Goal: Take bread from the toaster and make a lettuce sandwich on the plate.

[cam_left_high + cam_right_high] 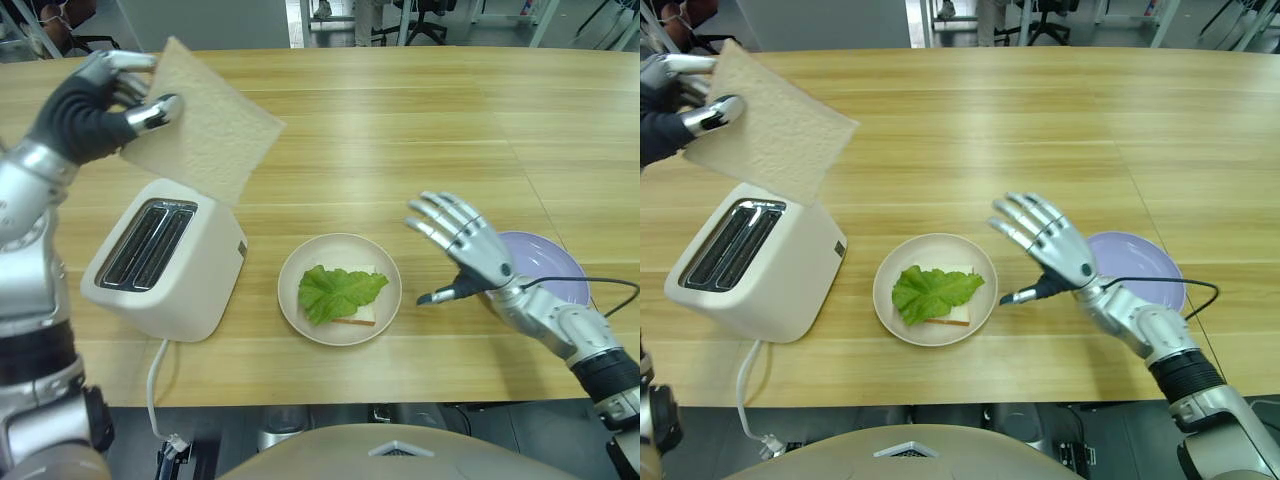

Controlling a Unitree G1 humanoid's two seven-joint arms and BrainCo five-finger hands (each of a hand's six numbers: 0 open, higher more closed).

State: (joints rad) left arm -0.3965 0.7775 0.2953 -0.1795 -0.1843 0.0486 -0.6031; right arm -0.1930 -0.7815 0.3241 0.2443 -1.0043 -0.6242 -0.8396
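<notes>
The wooden table [400,120] carries three things. The cream plate [286,290] stands near the table's front edge. The white toaster [165,265] stands just to the left of the plate, turned a little. A purple plate [555,262] lies to its right, apart from it.

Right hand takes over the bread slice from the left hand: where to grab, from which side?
Likely the free right corner of the bread slice, coming from the robot's right. The left hand pinches the left side, and the slice hangs tilted above the toaster, so that thin corner is clear for a pinch across both faces.
</notes>
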